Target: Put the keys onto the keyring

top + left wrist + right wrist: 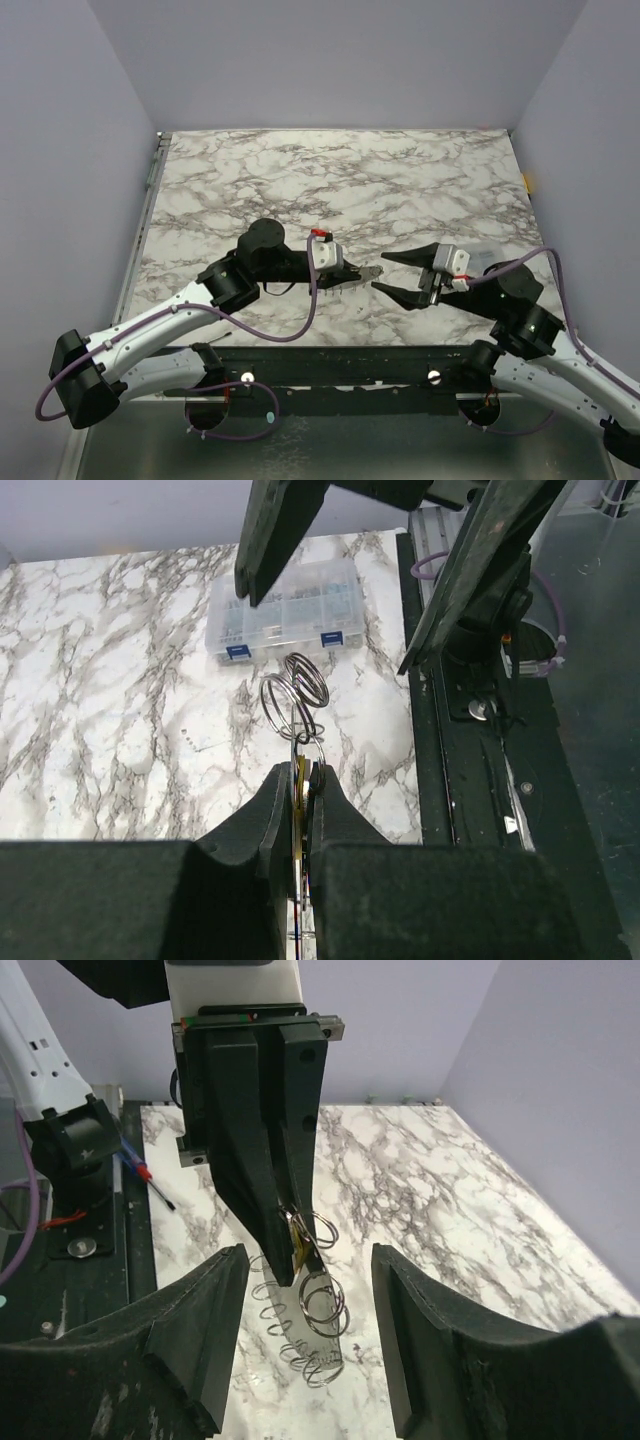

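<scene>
Left wrist shows me my left gripper clamping the key at the keyring, right gripper gaping.

**Finish ref., by item**

- Surface: marble pattern, white w/ grey veining. Smooth, low sheen.
- Left gripper: matt black plastic fingers w/ fine grainy texture, no gloss.
- Right gripper: same matt black finish, faint grain on inner finger faces.
- Keyring: thin bright metal wire, polished, w/ sharp highlights.
- Key: yellow-orange sliver, too small to judge finish.
- Box: clear plastic, glossy, w/ blue plastic clips.
- Frame rail: black metal, dull.
- Bolt head: bare metal, shiny.
- Arm shells: white plastic, smooth, semi-gloss.
- Cable: purple sheath, smooth.
- Walls: matt lavender, even, no texture visible.
</scene>
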Tool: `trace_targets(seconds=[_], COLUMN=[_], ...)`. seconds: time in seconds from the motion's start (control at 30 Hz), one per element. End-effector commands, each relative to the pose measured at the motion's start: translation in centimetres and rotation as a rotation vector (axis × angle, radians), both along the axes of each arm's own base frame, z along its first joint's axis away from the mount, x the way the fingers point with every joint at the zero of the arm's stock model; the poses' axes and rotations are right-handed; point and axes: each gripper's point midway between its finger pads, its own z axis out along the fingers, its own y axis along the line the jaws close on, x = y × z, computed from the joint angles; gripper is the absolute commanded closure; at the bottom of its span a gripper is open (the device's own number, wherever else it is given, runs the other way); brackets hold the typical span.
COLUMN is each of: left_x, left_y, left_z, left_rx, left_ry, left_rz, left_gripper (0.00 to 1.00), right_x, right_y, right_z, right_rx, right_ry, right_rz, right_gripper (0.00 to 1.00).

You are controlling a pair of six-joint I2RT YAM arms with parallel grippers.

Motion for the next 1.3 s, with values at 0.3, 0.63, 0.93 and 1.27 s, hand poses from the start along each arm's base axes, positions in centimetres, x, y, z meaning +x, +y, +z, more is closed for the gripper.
trace_targets(seconds=[0.3, 0.63, 0.93, 1.27], left_x=[1.8, 1.6, 0.9, -0.5], left_y=[-0.7, -1.6, -1.9, -3.2], left_z=[-0.8, -2.7, -4.2, -7.2], left_rx=[0.020, 0.063, 0.088, 0.191], left_ry=[-0.005, 0.073, 0.117, 0.134], left_rz=[0.059, 0.026, 0.008, -0.061], left_gripper=[1.00, 1.00, 1.00, 1.00], right_x=[1.2, -0.5, -1.5, -0.1], right_y=[-1.3, -1.2, -1.6, -2.7], right_z=[-2.6, -2.8, -2.5, -5.1], right_rx=[-0.295, -0.364, -0.365, -0.596], right_ry=[0.025, 0.006, -0.082, -0.170], right_rz=[-0.063, 0.044, 0.088, 0.093], right_gripper=[0.32, 0.27, 0.23, 0.36])
